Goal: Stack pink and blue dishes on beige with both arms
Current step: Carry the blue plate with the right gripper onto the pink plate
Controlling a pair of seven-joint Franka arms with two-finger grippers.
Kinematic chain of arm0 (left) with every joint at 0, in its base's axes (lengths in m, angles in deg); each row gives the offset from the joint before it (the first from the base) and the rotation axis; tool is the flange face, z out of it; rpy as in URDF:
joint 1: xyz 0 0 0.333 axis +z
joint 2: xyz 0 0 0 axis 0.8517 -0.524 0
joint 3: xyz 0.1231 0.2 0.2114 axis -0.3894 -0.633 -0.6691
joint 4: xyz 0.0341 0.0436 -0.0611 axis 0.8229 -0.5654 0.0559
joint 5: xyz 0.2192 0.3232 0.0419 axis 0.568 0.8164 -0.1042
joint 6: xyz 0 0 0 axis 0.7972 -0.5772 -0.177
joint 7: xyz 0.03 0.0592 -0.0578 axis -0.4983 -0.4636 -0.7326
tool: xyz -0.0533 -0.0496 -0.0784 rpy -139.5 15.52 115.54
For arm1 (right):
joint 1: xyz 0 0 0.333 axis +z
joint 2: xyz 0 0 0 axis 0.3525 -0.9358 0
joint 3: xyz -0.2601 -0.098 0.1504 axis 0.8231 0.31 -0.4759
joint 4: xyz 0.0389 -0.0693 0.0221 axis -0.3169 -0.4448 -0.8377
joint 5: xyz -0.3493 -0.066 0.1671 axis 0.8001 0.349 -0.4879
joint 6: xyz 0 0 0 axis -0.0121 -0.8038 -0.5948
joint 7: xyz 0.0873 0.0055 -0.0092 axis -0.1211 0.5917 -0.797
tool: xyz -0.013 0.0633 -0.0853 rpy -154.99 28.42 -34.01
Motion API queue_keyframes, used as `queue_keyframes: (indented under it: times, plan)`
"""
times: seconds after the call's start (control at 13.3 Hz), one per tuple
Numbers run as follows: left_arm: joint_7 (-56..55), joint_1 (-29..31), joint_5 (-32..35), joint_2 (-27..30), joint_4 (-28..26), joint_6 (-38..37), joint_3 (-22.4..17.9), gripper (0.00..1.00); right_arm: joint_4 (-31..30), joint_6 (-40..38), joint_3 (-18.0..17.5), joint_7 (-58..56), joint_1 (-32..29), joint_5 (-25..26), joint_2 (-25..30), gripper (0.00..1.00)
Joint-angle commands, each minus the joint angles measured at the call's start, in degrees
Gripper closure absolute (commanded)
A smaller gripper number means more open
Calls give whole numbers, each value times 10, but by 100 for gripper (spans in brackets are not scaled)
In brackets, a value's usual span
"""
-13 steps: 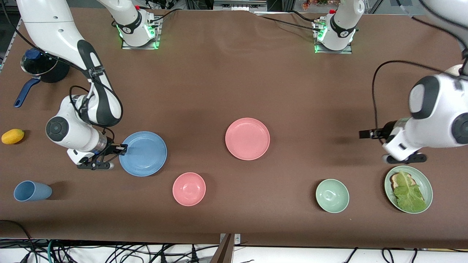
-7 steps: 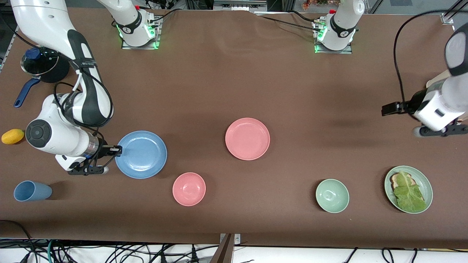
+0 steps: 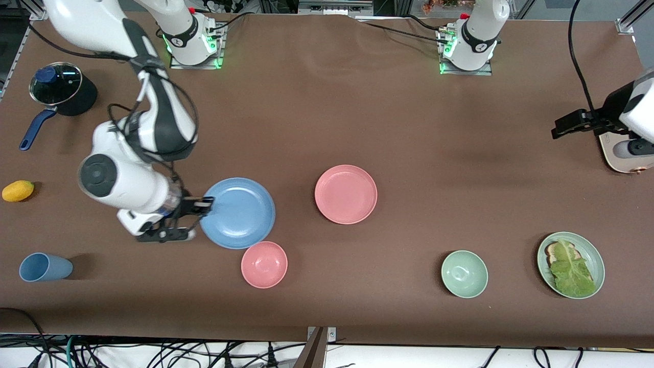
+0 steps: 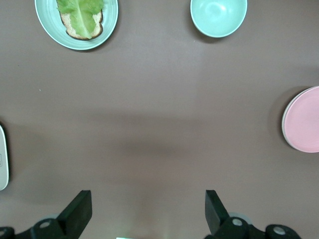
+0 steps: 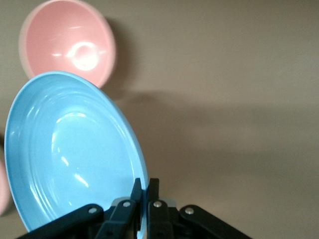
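Observation:
My right gripper [image 3: 206,204] is shut on the rim of the light blue plate [image 3: 239,213]. It holds the plate tilted above the table, its edge over the pink bowl [image 3: 264,264]. In the right wrist view the fingers [image 5: 135,191] pinch the blue plate [image 5: 70,154] at its rim. The pink plate [image 3: 346,194] lies flat mid-table, apart from both grippers, and shows again as the pink plate [image 4: 304,122]. The beige plate [image 3: 610,153] lies at the left arm's end, partly hidden by that arm. My left gripper [image 3: 562,128] hangs open and empty beside it, with its fingertips [image 4: 79,201] wide apart.
A pale green bowl [image 3: 464,273] and a green plate with lettuce [image 3: 570,264] sit nearer the camera at the left arm's end. At the right arm's end are a blue cup [image 3: 45,267], a lemon [image 3: 18,190] and a lidded black pot [image 3: 61,89].
The right gripper has carried the blue plate toward the pink plate, now partly over the pink bowl. The left gripper has swung toward its end of the table, beside the beige plate.

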Motion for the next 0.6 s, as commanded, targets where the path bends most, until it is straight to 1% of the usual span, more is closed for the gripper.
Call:
queue_keyframes:
  times: [0.0,0.15,0.3,0.52]
  plan:
    - [13,-8,-10,2,18,-14,-12,0,6,-3,-34,121,36,-2,2,100]
    - [17,-2,-14,-2,18,-4,-12,0,5,35,-34,208,88,-2,-2,100]
    - [19,-6,-5,-3,12,39,-12,0,5,61,-34,287,134,-1,-13,100]
    - [21,-5,10,-8,12,55,-11,0,-2,95,-34,366,188,1,-24,100]
